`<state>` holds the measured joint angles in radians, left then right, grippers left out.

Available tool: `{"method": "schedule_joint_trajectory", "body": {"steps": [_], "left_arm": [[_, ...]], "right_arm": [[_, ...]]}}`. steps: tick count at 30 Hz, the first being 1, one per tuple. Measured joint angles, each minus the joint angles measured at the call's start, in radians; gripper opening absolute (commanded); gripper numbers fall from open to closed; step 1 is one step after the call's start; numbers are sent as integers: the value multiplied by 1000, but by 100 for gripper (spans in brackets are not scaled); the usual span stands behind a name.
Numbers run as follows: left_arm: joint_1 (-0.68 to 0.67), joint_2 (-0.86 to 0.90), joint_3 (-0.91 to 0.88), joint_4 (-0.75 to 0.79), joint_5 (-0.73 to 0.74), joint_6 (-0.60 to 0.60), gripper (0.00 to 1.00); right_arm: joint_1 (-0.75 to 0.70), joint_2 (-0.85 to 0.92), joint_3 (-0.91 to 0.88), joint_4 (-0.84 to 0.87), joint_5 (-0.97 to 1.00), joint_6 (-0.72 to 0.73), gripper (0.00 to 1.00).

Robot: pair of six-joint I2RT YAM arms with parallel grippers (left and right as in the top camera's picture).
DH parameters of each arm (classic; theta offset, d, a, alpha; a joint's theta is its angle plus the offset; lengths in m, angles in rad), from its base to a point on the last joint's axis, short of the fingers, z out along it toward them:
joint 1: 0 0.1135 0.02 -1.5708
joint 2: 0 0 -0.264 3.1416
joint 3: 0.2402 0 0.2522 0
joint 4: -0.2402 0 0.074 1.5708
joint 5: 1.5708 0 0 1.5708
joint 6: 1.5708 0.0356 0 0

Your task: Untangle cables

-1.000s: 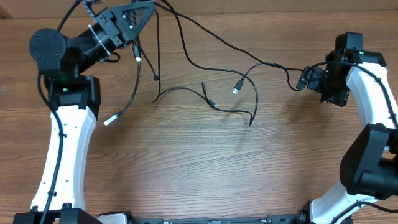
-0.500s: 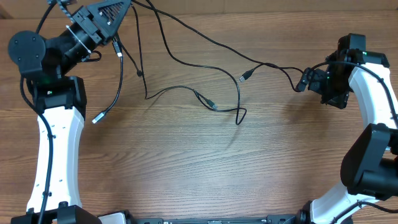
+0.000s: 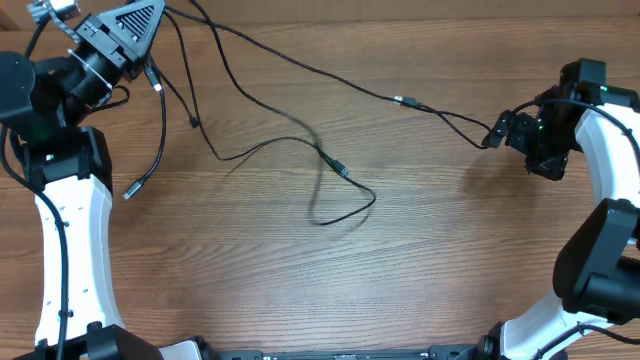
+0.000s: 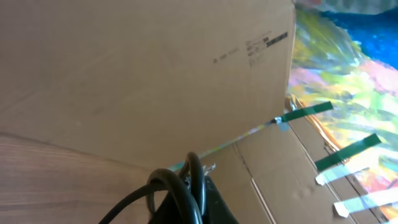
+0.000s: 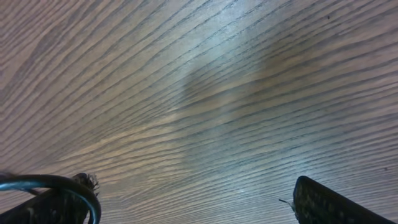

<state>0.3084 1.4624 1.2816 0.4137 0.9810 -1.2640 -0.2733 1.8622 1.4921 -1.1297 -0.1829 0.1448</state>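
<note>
The thin black cables (image 3: 340,168) lay in loose loops across the brown wooden table (image 3: 300,285), running from the left gripper (image 3: 152,14), jaws shut apparently on several strands, to the right gripper (image 3: 497,132), jaws wide apart.

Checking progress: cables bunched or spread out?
Spread out: the cables run in long lines and one loose loop across the table; overhead shows no knot.

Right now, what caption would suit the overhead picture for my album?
Left gripper holds thin black cables strung across a wooden table toward the open right gripper.
</note>
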Motion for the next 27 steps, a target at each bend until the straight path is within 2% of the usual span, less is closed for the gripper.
{"method": "schedule_joint_trajectory", "body": {"steps": [13,20,24,27], "left_arm": [[-10,0,0,-5,-39,66,4],[-155,0,0,-92,-55,123,4],[-304,0,2,-275,-118,280,4],[-410,0,6,-512,-240,475,4]], "right_arm": [[-14,1,0,2,-119,-80,100],[-14,9,0,3,-182,-131,100],[-14,11,0,4,-194,-142,100],[-14,11,0,6,-198,-145,100]]}}
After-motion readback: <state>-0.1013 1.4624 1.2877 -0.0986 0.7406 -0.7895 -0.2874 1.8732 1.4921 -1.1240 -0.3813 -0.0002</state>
